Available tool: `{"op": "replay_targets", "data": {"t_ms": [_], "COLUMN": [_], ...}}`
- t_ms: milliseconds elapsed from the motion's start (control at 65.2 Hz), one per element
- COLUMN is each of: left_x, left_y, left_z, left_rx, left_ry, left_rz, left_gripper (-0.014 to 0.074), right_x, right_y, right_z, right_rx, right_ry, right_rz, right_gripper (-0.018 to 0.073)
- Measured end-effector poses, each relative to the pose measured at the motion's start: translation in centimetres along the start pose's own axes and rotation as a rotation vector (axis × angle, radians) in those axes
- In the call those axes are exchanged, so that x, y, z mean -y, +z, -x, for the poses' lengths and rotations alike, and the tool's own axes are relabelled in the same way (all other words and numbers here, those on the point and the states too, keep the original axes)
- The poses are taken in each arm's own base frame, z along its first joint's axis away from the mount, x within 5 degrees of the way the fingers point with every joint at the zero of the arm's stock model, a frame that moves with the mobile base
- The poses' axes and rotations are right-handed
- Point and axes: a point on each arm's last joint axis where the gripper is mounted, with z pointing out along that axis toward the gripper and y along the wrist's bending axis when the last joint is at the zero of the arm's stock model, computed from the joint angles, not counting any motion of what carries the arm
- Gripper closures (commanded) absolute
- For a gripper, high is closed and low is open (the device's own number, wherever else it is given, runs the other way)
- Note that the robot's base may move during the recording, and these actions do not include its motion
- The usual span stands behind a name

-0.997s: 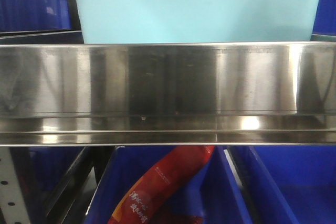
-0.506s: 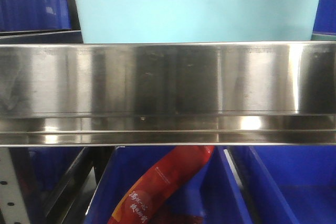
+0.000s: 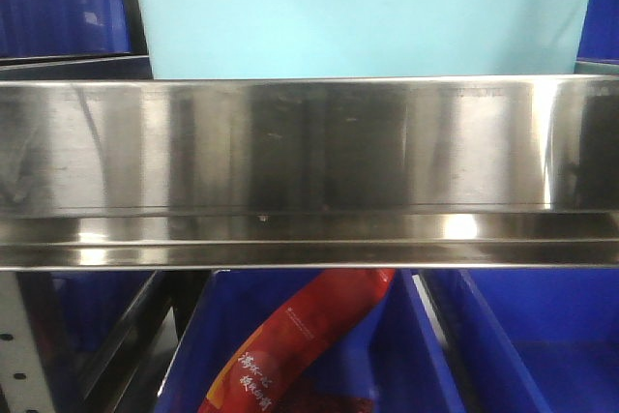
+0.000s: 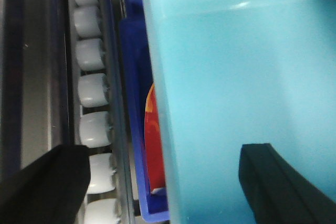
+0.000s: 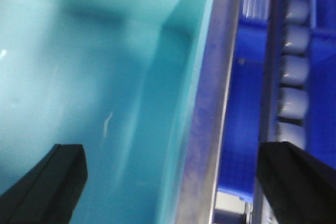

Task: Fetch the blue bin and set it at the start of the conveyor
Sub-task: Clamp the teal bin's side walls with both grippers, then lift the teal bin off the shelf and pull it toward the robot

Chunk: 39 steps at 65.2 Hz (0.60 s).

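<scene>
The blue bin (image 3: pixel 358 26), a light cyan tub, stands on the upper shelf behind the steel rail. My left gripper (image 4: pixel 163 182) is open and straddles the bin's left wall (image 4: pixel 173 129). One finger (image 4: pixel 47 182) is outside over the rollers and the other finger (image 4: pixel 278 182) is inside the tub. My right gripper (image 5: pixel 173 182) is open and straddles the bin's right wall (image 5: pixel 210 103). One finger (image 5: pixel 47 182) is inside the tub and the other (image 5: pixel 299 182) is outside. The conveyor start is out of view.
A shiny stainless steel shelf rail (image 3: pixel 309 171) spans the front view. Royal-blue bins (image 3: pixel 522 345) sit below it, one holding a red package (image 3: pixel 290 345). White rollers (image 4: pixel 92 93) run beside the tub. A royal-blue bin (image 4: pixel 131 103) with a red item stands close by.
In the front view the cyan bin's rim sits a little higher and its left edge has moved slightly left. The rail and the lower bins have not moved.
</scene>
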Motion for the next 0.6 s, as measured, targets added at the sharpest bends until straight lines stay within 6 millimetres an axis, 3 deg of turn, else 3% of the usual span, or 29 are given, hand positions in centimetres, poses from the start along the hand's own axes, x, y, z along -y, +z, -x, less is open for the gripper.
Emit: {"op": "replay_targets", "data": {"t_ms": [92,169,276,445,491,598], "left_x": [0.2,0.2,0.2,0.2,0.3,0.3], "left_y": [1.0,1.4,1.5,1.5,1.5,1.4], "left_z": [-0.1,-0.1,-0.1,-0.1,-0.1,-0.1], "left_rx": [-0.020,-0.028,-0.030,-0.030,-0.032,-0.033], "left_ry": [0.003,0.004,0.004,0.004,-0.003,-0.011], "left_rz": [0.004,0.006,0.006,0.006,-0.001,-0.003], "left_gripper": [0.0125,0.0162,0.0344,0.0709,0.0707,0.0707], "right_x": [0.1,0.2,0.3,0.3,0.3,0.3], "right_y": [1.4,2.1,2.8,2.9,2.9,2.8], "right_z": [0.0,0.0,0.0,0.0,-0.1,0.0], "right_rx": [-0.030,-0.044,-0.059,-0.062,-0.066,-0.065], "right_ry": [0.003,0.005,0.007,0.007,0.015,0.020], "right_rz": [0.000,-0.001,-0.001,-0.001,-0.001,-0.001], "right_gripper": [0.0004,0.0059,0.0258,0.0659,0.0729,0.0712]}}
